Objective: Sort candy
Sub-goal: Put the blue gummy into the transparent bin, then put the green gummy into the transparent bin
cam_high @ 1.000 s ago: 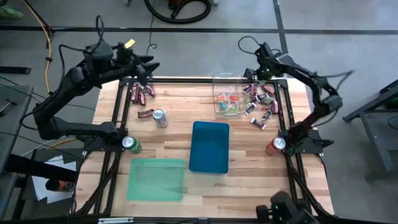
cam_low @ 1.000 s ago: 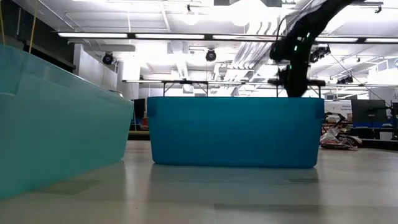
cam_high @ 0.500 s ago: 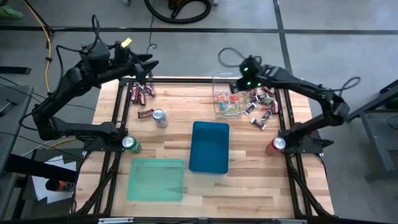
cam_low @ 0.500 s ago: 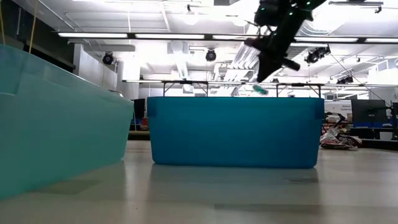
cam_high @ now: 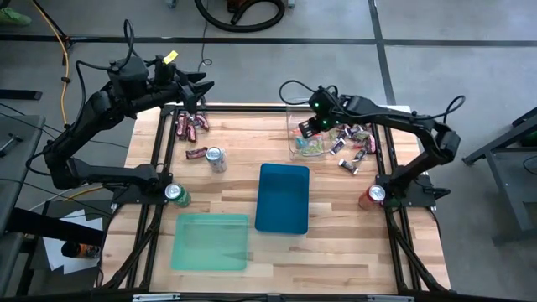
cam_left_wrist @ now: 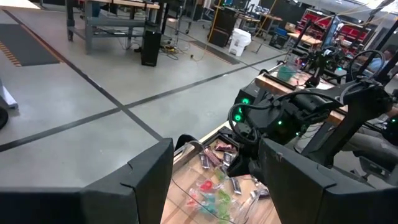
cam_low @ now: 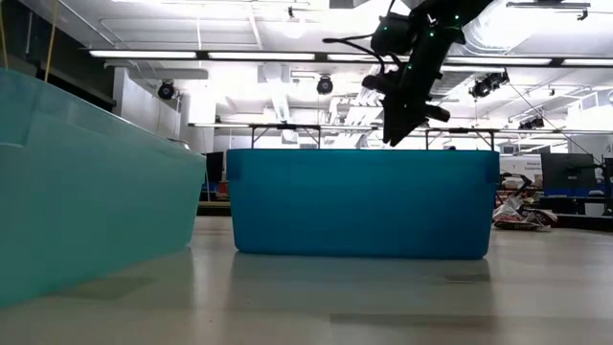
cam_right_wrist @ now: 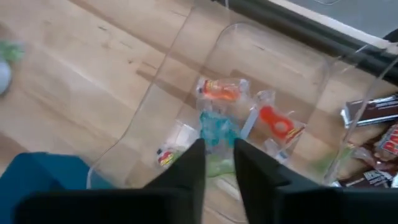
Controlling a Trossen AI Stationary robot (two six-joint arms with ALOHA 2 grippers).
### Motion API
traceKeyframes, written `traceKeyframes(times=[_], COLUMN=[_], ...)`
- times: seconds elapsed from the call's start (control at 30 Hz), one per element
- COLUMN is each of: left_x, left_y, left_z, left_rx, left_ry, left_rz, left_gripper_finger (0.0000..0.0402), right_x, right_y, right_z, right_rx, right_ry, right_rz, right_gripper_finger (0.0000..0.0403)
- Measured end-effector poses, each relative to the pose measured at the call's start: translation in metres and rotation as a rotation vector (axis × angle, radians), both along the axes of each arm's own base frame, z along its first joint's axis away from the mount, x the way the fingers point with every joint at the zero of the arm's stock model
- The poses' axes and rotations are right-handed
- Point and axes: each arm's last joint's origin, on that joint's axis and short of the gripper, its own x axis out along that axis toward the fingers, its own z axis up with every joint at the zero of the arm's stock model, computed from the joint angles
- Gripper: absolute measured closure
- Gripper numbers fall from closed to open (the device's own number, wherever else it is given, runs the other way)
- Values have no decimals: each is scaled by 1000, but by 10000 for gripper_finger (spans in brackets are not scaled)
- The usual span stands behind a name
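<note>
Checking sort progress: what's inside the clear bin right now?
Clear bin holds small bright wrapped candies: orange, red, blue and green. Right gripper hovers above it, hiding the pieces behind its fingers.

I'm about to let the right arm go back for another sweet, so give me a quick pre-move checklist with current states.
1. Right gripper above the clear bin: ok.
2. Fingers parted, nothing seen between them: ok.
3. Small bright sweets lying inside the clear bin: ok.
4. Unsorted candy pile beside the bin, reachable: ok.
5. Left gripper parked at the table's far left edge, out of the way: ok.
6. Last sweet fully released: ok.
</note>
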Motion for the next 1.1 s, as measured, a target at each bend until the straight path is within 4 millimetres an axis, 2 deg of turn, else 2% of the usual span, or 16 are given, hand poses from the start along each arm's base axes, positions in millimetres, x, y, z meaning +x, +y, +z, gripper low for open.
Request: traceKeyframes(times=[0.13,0.27,0.43,0.6,0.73,0.87,1.1], left_x=[0,0,0,0,0,0,-1], left_y=[0,0,0,0,0,-1,-1], left_z=[0,0,0,0,0,-2,-7], left_rx=[0,0,14,15,15,28,37], left_ry=[0,0,9,10,12,50,115], left_rz=[0,0,-3,-3,-8,-25,-35], left_gripper_finger=[177,177,177,177,177,177,177], right_x=[-5,-29,-70,-97,-110,-116,-115], right_y=[2,1,-8,-31,-48,-59,-77], right_z=[6,15,18,14,6,-10,-47], right_rx=[13,20,12,59,95,176,300], right_ry=[-8,52,264,328,357,453,600], right_rz=[49,-43,-304,-470,-575,-607,-612], right_gripper_finger=[252,211,198,199,199,199,199])
